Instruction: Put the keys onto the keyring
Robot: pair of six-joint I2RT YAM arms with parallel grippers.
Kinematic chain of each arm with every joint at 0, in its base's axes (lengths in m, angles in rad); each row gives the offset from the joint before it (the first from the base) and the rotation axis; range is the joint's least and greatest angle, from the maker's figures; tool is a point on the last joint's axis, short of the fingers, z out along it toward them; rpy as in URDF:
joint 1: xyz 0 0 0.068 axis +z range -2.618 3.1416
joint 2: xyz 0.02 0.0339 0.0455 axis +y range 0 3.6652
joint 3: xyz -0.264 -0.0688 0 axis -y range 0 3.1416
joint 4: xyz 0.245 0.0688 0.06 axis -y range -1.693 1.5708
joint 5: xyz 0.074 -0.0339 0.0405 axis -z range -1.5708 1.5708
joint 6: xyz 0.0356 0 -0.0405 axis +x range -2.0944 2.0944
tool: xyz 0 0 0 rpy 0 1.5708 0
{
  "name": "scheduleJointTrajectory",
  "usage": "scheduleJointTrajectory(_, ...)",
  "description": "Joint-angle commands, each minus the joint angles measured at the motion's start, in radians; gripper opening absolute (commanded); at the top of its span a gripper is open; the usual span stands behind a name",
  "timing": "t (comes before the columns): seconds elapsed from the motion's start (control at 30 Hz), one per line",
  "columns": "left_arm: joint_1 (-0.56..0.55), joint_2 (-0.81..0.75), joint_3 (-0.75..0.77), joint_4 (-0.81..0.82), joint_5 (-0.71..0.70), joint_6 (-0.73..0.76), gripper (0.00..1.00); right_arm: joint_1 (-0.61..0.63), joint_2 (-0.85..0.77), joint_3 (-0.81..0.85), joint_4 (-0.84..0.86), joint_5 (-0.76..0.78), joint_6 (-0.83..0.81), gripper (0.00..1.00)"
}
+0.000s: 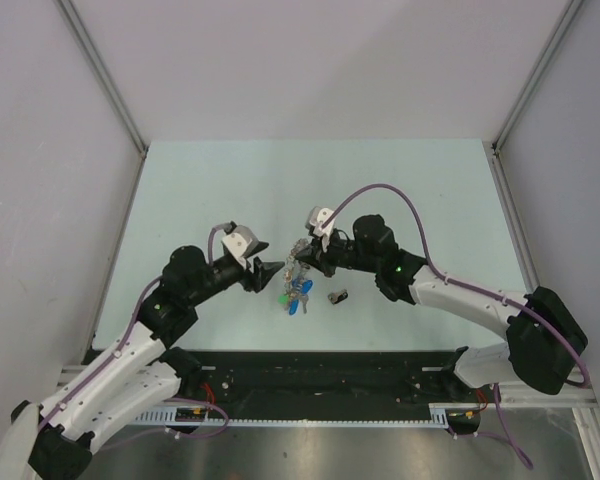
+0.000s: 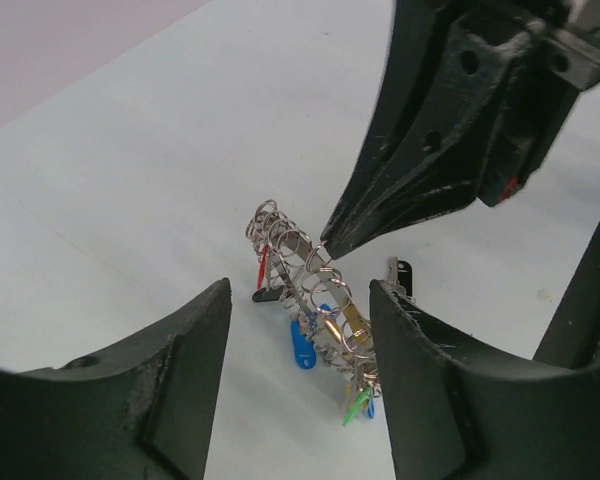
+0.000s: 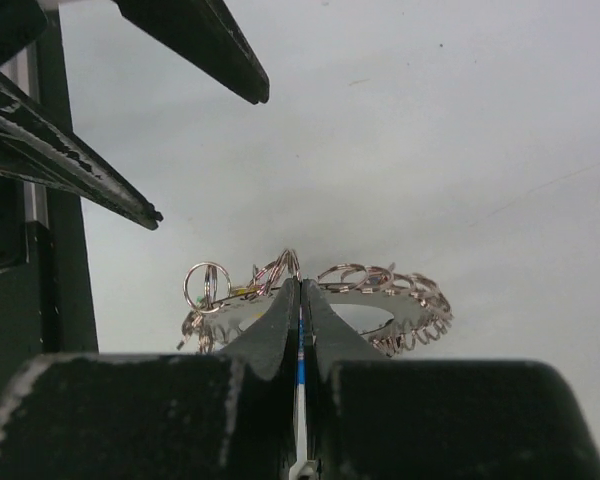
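The right gripper (image 3: 300, 292) is pinching the keyring (image 3: 380, 300), which is carrying coloured keys (image 2: 302, 345) (1 dark-headed key (image 1: 337, 297) is lying on the table (image 1: 200, 200)), while the left gripper (image 1: 270, 272) is hovering alongside, parted.

We scan all three views and nothing legible turns up: no word, number, brand or sign that we can read. The keys (image 2: 302, 345) on the keyring (image 2: 298, 248) are too small and blurred for us to make out any stamp on them.
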Motion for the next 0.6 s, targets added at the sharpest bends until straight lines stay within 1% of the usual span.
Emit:
scheduleJointTrajectory(0.0,0.028,0.010,0.058,0.018,0.161,0.160,0.60,-0.013,-0.021,0.151,-0.274,-0.059,-0.223,0.00)
scheduleJointTrajectory(0.07,0.059,0.032,0.058,0.018,0.245,0.176,0.57,-0.021,-0.012,0.183,-0.334,-0.098,-0.281,0.00)
scheduleJointTrajectory(0.13,0.084,0.055,0.064,0.021,0.320,0.199,0.56,-0.039,-0.010,0.193,-0.348,-0.148,-0.307,0.00)
scheduleJointTrajectory(0.2,0.108,0.104,0.081,0.018,0.356,0.225,0.57,-0.050,-0.009,0.203,-0.380,-0.168,-0.341,0.00)
scheduleJointTrajectory(0.33,0.131,0.189,0.139,-0.045,0.439,0.311,0.59,-0.074,0.010,0.236,-0.418,-0.234,-0.407,0.00)
scheduleJointTrajectory(0.5,0.143,0.292,0.185,-0.052,0.561,0.329,0.59,-0.091,0.040,0.277,-0.450,-0.274,-0.454,0.00)
scheduleJointTrajectory(0.57,0.143,0.324,0.205,-0.065,0.566,0.337,0.58,-0.091,0.053,0.277,-0.455,-0.276,-0.459,0.00)
